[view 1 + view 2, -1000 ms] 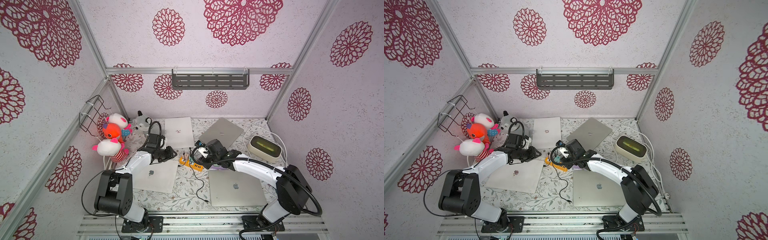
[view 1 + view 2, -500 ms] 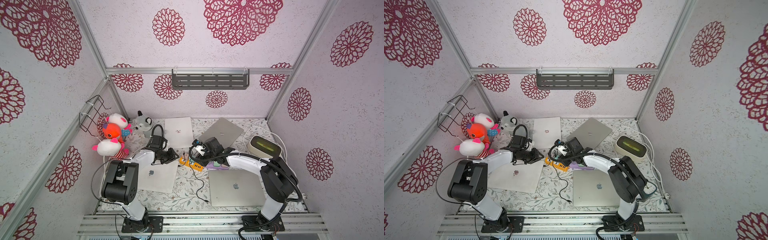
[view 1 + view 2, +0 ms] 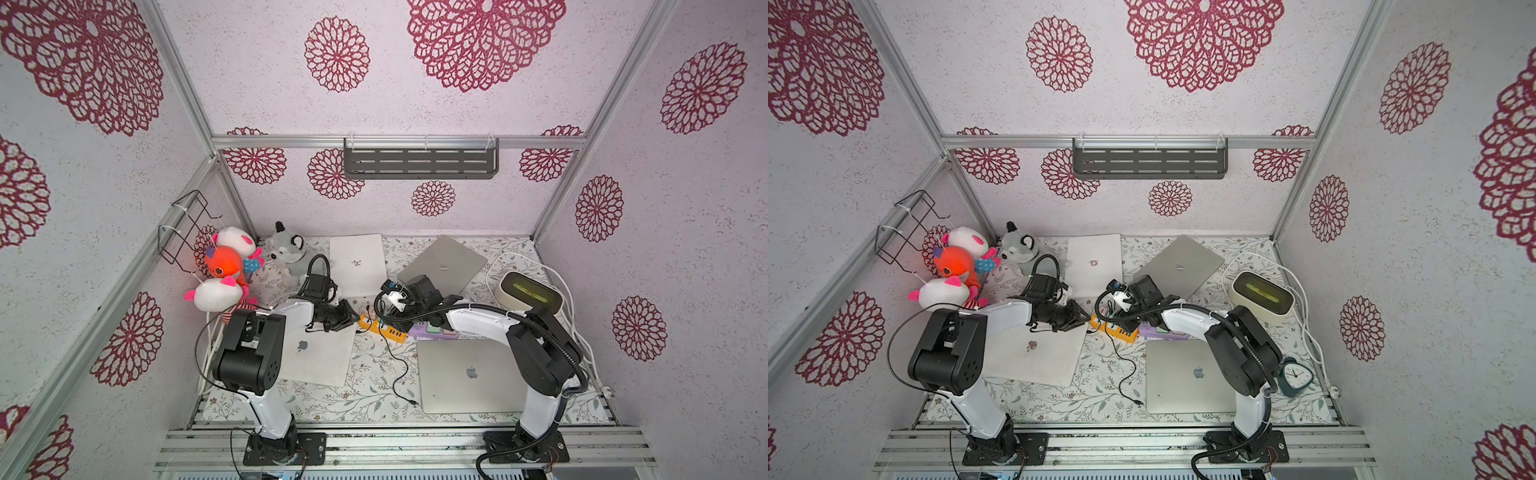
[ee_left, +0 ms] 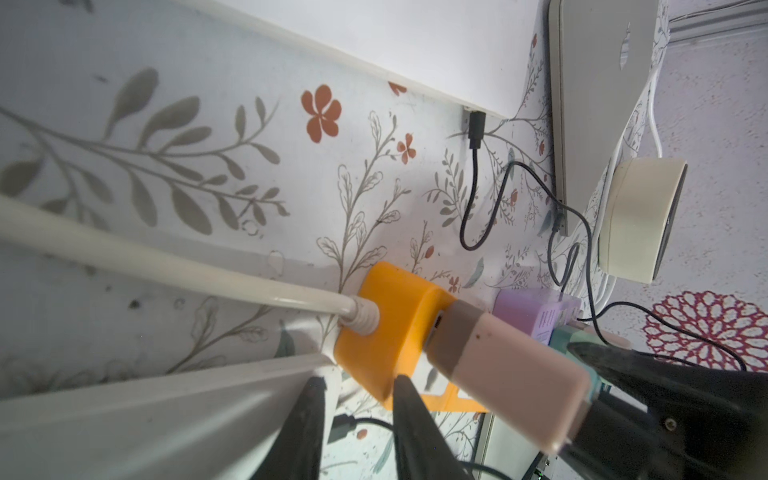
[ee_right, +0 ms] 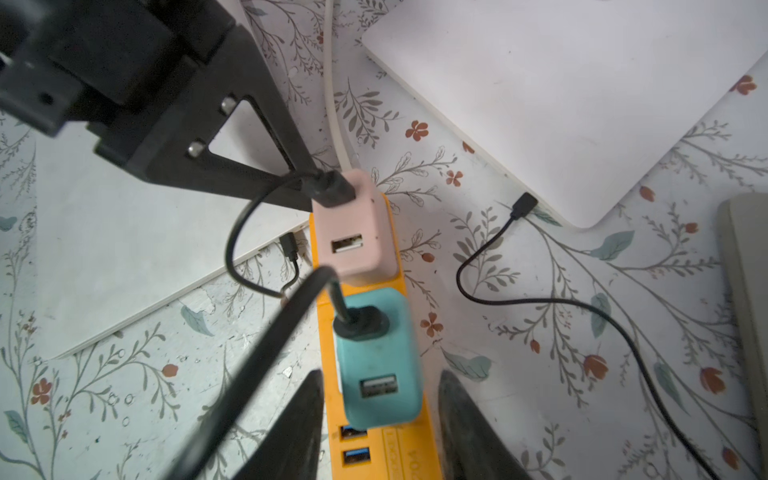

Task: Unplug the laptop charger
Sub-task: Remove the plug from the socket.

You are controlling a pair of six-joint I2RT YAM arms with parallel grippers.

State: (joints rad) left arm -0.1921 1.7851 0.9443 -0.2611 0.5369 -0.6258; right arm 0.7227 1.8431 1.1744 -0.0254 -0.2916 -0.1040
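Note:
An orange power strip (image 3: 380, 328) lies mid-table between the laptops. A pink charger (image 5: 353, 232) and a teal charger (image 5: 374, 361) are plugged into it, each with a black cable in its top. My right gripper (image 5: 381, 372) hangs over the strip, open. Its fingers straddle the teal charger and the strip's sides with small gaps. My left gripper (image 4: 358, 377) is open at the strip's cord end (image 4: 386, 324), beside the pink charger (image 4: 498, 365). One fingertip (image 4: 401, 378) touches the orange corner, and nothing sits between the jaws.
Around the strip lie a white laptop (image 3: 320, 353) at the front left, another white one (image 3: 359, 264) behind with a black cable plugged in, and two grey ones (image 3: 444, 264) (image 3: 469, 374). A purple block (image 3: 432, 330), a cream box (image 3: 528, 293) and plush toys (image 3: 224, 266) stand around.
Both arms have lowered their grippers, with little movement across the table. The right gripper has shifted slightly left over the chargers. The jaw openings look the same.

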